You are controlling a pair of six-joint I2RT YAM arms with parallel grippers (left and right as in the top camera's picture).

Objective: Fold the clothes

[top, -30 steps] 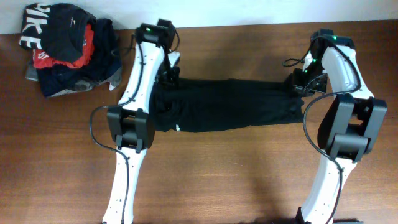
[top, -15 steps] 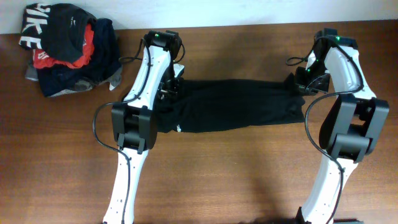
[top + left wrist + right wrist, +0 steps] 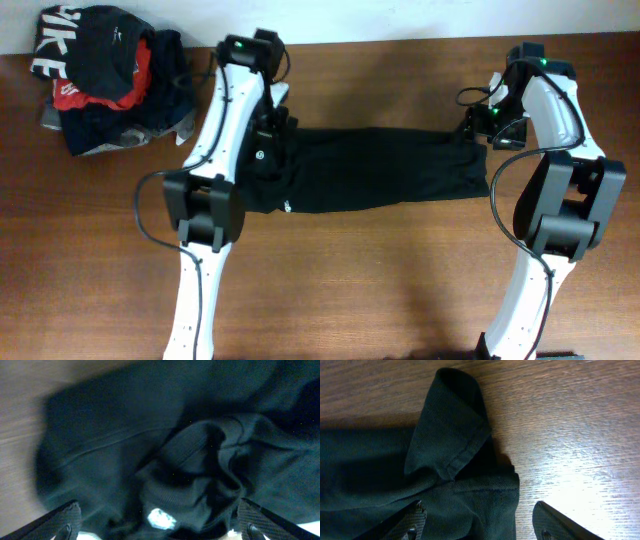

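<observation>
The black T-shirt (image 3: pixel 380 170) lies across the table's middle, folded into a long band. My left gripper (image 3: pixel 272 128) hovers over the band's left end. In the left wrist view its jaws (image 3: pixel 159 522) stand wide open above bunched black fabric (image 3: pixel 125 435) and a small white label (image 3: pixel 160 518), gripping nothing. My right gripper (image 3: pixel 478 128) is over the band's right end. Its jaws (image 3: pixel 480 525) are open too, with a flat corner of the shirt (image 3: pixel 370 470) and a turned-up hem flap (image 3: pixel 452 415) lying loose on the wood below them.
A pile of other garments (image 3: pixel 105 75), black with white lettering, red, navy and grey, sits at the back left corner. Bare wooden tabletop (image 3: pixel 380 280) stretches in front of the shirt, between the two arm bases.
Both grippers have opened and let go of the shirt's ends. The left arm has shifted slightly; the shirt stays as a long band.
</observation>
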